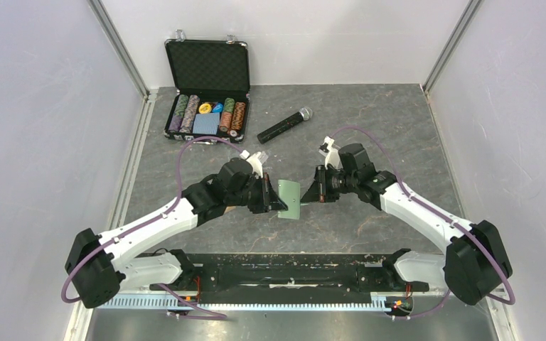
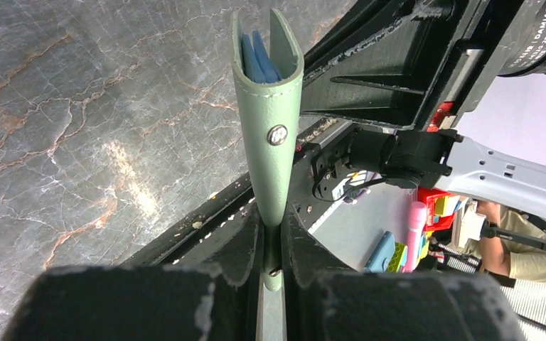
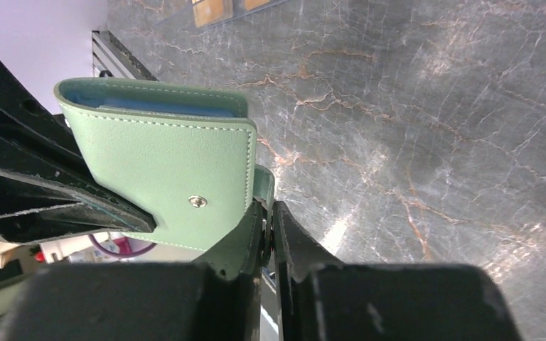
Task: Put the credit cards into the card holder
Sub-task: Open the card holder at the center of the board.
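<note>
So basically the card holder [image 1: 289, 199] is up off the table [image 1: 370, 121], caught between the two arms. The left gripper [image 1: 277, 204] has its fingers pinched narrow on the holder's near edge. From the left wrist, the holder [image 2: 274, 142] runs straight out past the fingertips, long axis in line with the fingers. It's seen edge-on there, with the two green leaves slightly apart at the far end and light blue lining showing between them. The snap button [image 2: 277, 134] sits on the narrow face turned toward that camera.

The right gripper [image 1: 306, 197] comes in from the opposite side, fingers nearly together with a green tab of the holder squeezed between them. From the right wrist, the holder [image 3: 170, 170] sits just left of those fingers and a bit beyond them. Its broad green face is showing and its open blue-lined edge points away.

Well beyond both sets of fingers, the open poker chip case [image 1: 207, 92] and a microphone [image 1: 283, 126] lie on the table.
</note>
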### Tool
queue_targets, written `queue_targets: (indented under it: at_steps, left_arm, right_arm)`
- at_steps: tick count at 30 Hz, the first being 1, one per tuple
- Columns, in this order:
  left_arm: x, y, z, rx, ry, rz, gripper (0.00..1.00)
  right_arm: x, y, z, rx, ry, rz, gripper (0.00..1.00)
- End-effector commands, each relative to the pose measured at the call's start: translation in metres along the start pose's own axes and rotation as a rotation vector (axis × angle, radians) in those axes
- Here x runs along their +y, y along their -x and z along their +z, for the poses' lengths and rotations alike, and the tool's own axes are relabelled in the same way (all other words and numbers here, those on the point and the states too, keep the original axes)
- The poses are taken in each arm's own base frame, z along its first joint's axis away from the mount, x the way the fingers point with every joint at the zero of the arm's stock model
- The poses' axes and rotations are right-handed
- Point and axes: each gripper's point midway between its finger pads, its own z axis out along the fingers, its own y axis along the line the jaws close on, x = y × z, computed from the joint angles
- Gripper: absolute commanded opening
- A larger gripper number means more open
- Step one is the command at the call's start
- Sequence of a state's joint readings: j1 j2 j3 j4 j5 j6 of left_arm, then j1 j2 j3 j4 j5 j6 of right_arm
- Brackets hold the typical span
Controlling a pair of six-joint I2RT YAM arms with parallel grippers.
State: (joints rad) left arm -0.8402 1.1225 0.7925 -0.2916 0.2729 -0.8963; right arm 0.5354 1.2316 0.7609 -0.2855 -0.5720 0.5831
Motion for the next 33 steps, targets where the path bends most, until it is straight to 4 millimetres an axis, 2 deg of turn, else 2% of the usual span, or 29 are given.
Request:
queue_targets:
  at_steps: [1,2,3,4,6,9,11,16,21,26,33]
  left_arm:
    - [-0.022,0.012,-0.006,-0.029,-0.053,0.014,0.14]
    - [-0.021,0.013,-0.007,-0.038,-0.045,0.018,0.29]
    - [-0.016,0.016,-0.008,-0.053,-0.015,0.015,0.59]
    - [-0.01,0.02,-0.012,-0.078,0.027,0.01,0.77]
    - [0.002,0.027,-0.021,-0.128,0.11,0.007,0.99]
    - [0.022,0.043,-0.043,-0.232,0.242,0.032,1.0]
    - [0.026,0.051,-0.056,-0.277,0.281,0.075,1.0]
    - [0.017,0.059,-0.07,-0.29,0.264,0.243,1.0]
    - [0.01,0.059,-0.068,-0.234,0.23,0.445,1.0]
    - [-0.004,0.044,-0.056,-0.16,0.068,0.696,1.0]
    - [-0.011,0.034,-0.038,-0.121,-0.05,0.836,1.0]
  right_arm:
    - [0.014,0.012,-0.004,-0.034,0.041,-0.054,0.03]
    - [0.019,0.016,-0.006,-0.041,0.051,-0.074,0.0]
    - [0.023,0.02,-0.008,-0.049,0.057,-0.09,0.0]
    - [0.028,0.024,-0.011,-0.056,0.061,-0.114,0.0]
    - [0.034,0.032,-0.018,-0.068,0.055,-0.163,0.0]
    - [0.043,0.043,-0.03,-0.08,0.039,-0.241,0.0]
    - [0.051,0.046,-0.038,-0.082,0.046,-0.289,0.0]
    - [0.069,0.042,-0.05,-0.035,0.113,-0.407,0.0]
    - [0.074,0.03,-0.057,0.047,0.157,-0.477,0.0]
    - [0.086,0.025,-0.064,0.081,0.217,-0.515,0.0]
    - [0.107,0.021,-0.073,0.092,0.32,-0.538,0.0]
